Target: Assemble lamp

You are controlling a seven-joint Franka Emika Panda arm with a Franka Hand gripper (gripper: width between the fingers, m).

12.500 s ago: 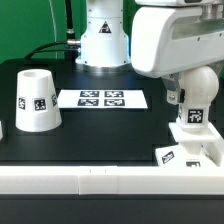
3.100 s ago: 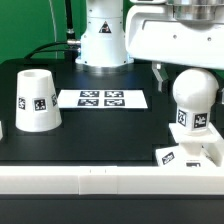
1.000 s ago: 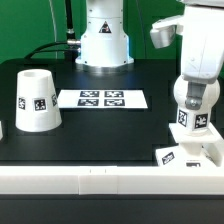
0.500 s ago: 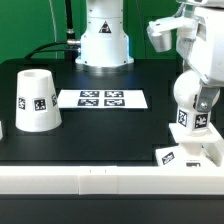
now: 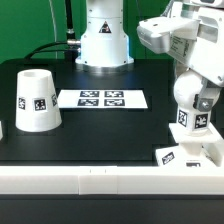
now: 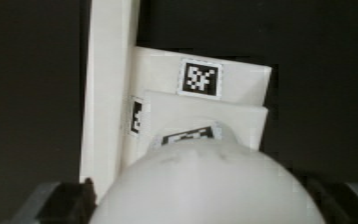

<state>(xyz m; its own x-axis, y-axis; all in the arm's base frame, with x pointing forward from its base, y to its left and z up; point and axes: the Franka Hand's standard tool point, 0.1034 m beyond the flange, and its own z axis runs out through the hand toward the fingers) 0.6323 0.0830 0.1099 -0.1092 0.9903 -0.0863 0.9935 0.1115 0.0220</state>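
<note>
The rounded white bulb (image 5: 187, 104) stands upright on the low square base (image 5: 188, 153) at the exterior view's right, near the front rail. My gripper (image 5: 198, 97) reaches down over the bulb, with a finger on each side, shut on it. In the wrist view the bulb (image 6: 202, 186) fills the near edge between the dark fingers (image 6: 62, 200), with the tagged base (image 6: 208, 84) beyond it. The tapered shade (image 5: 35, 100) stands mouth down at the exterior view's left, far from the gripper.
The marker board (image 5: 102, 99) lies flat mid-table. The arm's white pedestal (image 5: 103, 38) stands behind it. A white rail (image 5: 100, 180) runs along the table's front edge and also shows in the wrist view (image 6: 108, 90).
The gripper has stayed down over the bulb. Over the last second the wrist has turned about the bulb, its white housing swinging to the exterior view's left.
</note>
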